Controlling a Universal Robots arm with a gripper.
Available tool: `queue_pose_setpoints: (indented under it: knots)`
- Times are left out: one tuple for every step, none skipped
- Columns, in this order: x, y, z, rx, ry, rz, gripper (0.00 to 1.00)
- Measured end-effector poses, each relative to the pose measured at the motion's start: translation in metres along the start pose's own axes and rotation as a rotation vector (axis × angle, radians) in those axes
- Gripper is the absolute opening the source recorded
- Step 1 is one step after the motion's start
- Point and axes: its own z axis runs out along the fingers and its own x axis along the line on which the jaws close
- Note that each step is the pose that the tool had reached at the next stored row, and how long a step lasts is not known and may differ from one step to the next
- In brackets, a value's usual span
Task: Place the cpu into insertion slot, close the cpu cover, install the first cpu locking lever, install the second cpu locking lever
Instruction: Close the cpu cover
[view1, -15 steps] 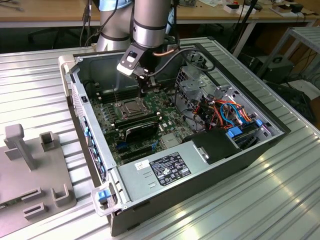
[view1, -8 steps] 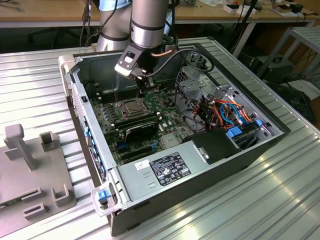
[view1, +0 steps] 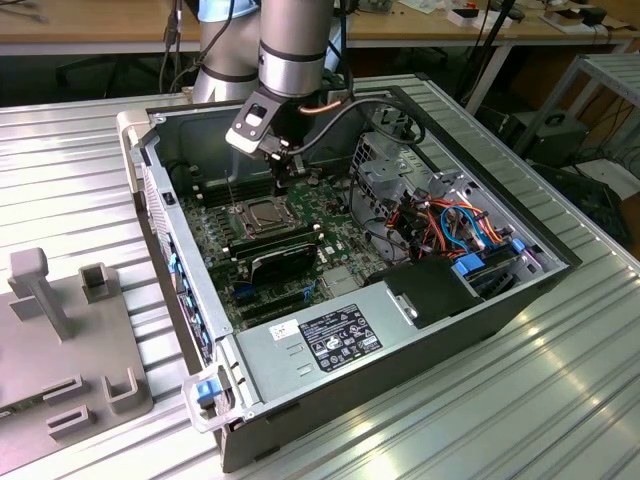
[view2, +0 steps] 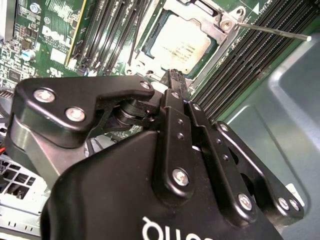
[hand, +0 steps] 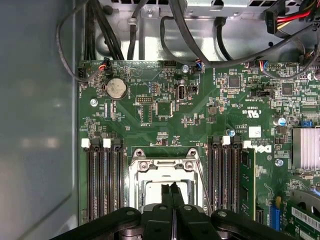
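The cpu (view2: 181, 46), a flat chip with a silver-grey top, lies in the insertion slot (view1: 262, 216) on the green motherboard. The cpu cover (view2: 216, 26), a silvery frame, lies down around it, and the chip (hand: 154, 188) shows through its window. One thin locking lever (view2: 272, 31) sticks out free past the socket's corner; in the exterior view it stands up as a thin rod (view1: 232, 190). Another thin lever (view2: 135, 44) runs along the socket's side. My gripper (hand: 172, 190) hangs just above the socket's edge, its black fingers (view2: 174, 79) shut together on nothing.
Long black memory slots (hand: 105, 180) flank the socket on both sides. A black card (view1: 285, 258) stands just in front of the socket, with the power supply (view1: 330, 335) nearer still. Cables (view1: 455, 225) and a drive cage (view1: 395, 175) fill the exterior view's right. The case wall (view1: 175, 250) rises on the left.
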Motion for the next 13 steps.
queue_pose_setpoints:
  knots:
    - [0.0,-0.0004,0.0,0.0,0.0,0.0,0.11]
    - [0.0,-0.001,0.0001,0.0,0.0,0.0,0.11]
    - [0.0,-0.0014,0.0001,0.0,0.0,0.0,0.11]
    - [0.0,-0.0019,0.0001,0.0,0.0,0.0,0.11]
    - [0.0,-0.0028,0.0002,0.0,0.0,0.0,0.11]
    - [0.0,-0.0034,0.0002,0.0,-0.0001,-0.001,0.11]
    - [-0.0001,-0.0034,0.0002,-0.0007,0.0007,-0.022,0.11]
    - [0.0,-0.0034,0.0003,-0.002,0.0022,-0.052,0.11]
    - [0.0,-0.0035,0.0004,-0.0033,0.0035,-0.085,0.11]
    - [0.0,-0.0034,0.0004,-0.0042,0.0045,-0.108,0.11]
    - [0.0,-0.0034,0.0005,-0.0043,0.0046,-0.109,0.11]
    - [0.0,-0.0034,0.0005,-0.0043,0.0046,-0.109,0.11]
    - [0.0,-0.0034,0.0005,-0.0043,0.0046,-0.11,0.11]
